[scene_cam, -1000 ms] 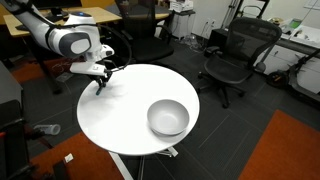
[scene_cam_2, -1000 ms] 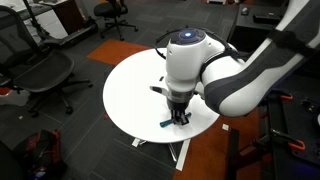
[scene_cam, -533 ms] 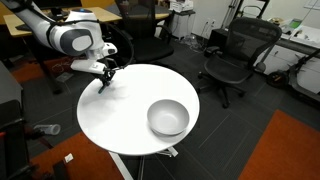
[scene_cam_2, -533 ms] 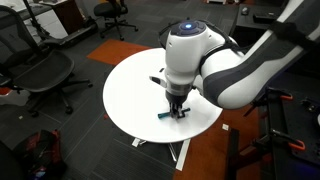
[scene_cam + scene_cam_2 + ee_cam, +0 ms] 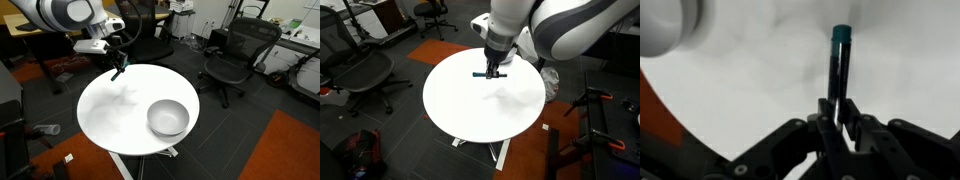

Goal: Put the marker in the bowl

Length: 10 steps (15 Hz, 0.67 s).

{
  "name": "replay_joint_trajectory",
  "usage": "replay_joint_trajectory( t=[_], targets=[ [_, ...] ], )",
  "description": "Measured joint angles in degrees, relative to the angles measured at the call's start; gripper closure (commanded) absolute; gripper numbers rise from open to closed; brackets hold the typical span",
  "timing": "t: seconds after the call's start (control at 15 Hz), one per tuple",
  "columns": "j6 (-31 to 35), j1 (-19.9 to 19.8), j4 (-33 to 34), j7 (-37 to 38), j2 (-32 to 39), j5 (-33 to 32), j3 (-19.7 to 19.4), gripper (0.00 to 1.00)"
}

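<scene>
My gripper (image 5: 118, 68) is shut on the teal-blue marker (image 5: 840, 62) and holds it in the air above the far left part of the round white table (image 5: 110, 125). In the wrist view the marker sticks out forward from between the closed fingers (image 5: 826, 112). It also shows in an exterior view (image 5: 484, 74), held level below the gripper (image 5: 491, 70). The silvery-grey bowl (image 5: 168, 117) stands on the right side of the table, well apart from the gripper. Its rim shows at the top left of the wrist view (image 5: 665, 28). It is hidden in the exterior view from behind the arm.
Black office chairs (image 5: 232, 55) stand around the table, also in the second exterior view (image 5: 365, 75). Desks (image 5: 90, 16) stand at the back. An orange carpet patch (image 5: 290, 150) lies on the floor.
The gripper has lifted the marker off the table and risen well above it, moving a little toward the table's right side.
</scene>
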Motion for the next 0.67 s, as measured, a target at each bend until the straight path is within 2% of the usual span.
replay_joint_trajectory(
  t=[0.33, 0.67],
  targets=[
    [-0.9, -1.85, -1.47, 2.18, -5.27, -6.69, -3.95, 0.95],
    [-0.69, -6.91, -1.66, 1.52, -6.79, -8.62, -4.87, 0.95]
  ],
)
